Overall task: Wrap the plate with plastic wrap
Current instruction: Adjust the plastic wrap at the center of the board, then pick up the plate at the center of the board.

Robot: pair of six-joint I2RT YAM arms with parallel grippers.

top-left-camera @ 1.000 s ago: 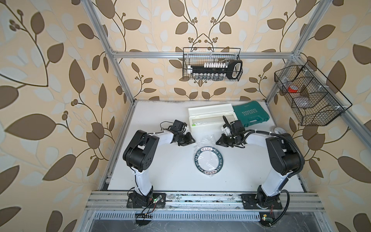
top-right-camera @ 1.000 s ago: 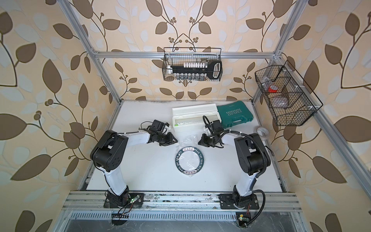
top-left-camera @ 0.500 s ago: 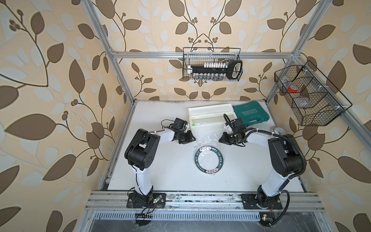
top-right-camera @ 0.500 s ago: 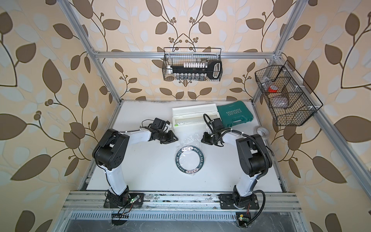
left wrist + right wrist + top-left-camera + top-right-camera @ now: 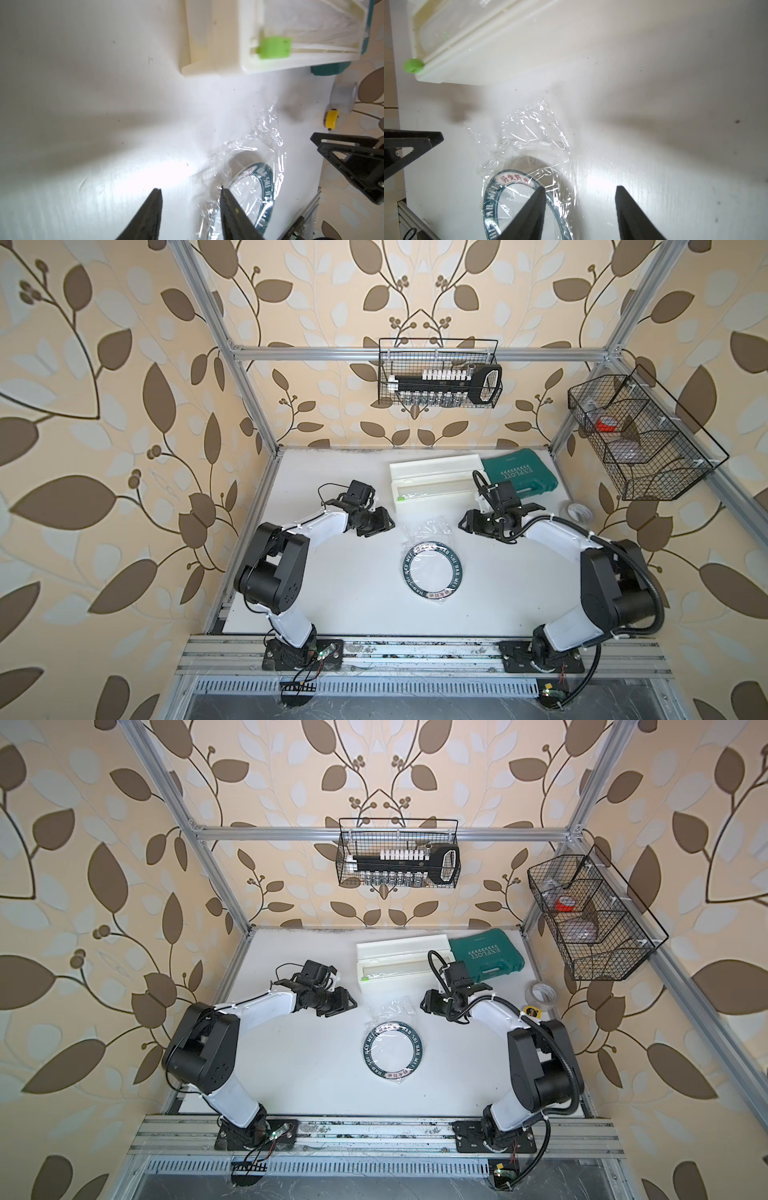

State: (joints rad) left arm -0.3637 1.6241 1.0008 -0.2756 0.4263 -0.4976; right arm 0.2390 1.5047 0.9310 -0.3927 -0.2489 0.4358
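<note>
**Top views: plate sits between two empty grippers, loose film on its far side**

In both top views the plate [image 5: 456, 572] lies flat near the middle of the desk [image 5: 340, 597]. The plastic wrap [image 5: 432, 529] is draped over it, and a crumpled flap spills off its far rim toward the dispenser box [image 5: 436, 485] at the desk's far edge. The left gripper [image 5: 386, 526] and right gripper [image 5: 464, 524] flank that flap, one on each side and about equally near it. From both, the plate lies toward the desk's near edge. The flap runs from the plate rim toward the box, across the line between the grippers, so I judge either arm could reach it sideways.

The left wrist view shows what the top views cannot: the left fingers [image 5: 154, 209] stand apart with bare desk and the edge of the film and plate between them. The right wrist view shows the right fingers [image 5: 623, 207] apart too, with film, plate rim and bare desk between them. It also shows the film creased over the lettered rim and the flap lying loose on the desk, so the wrapping looks unfinished.
</note>
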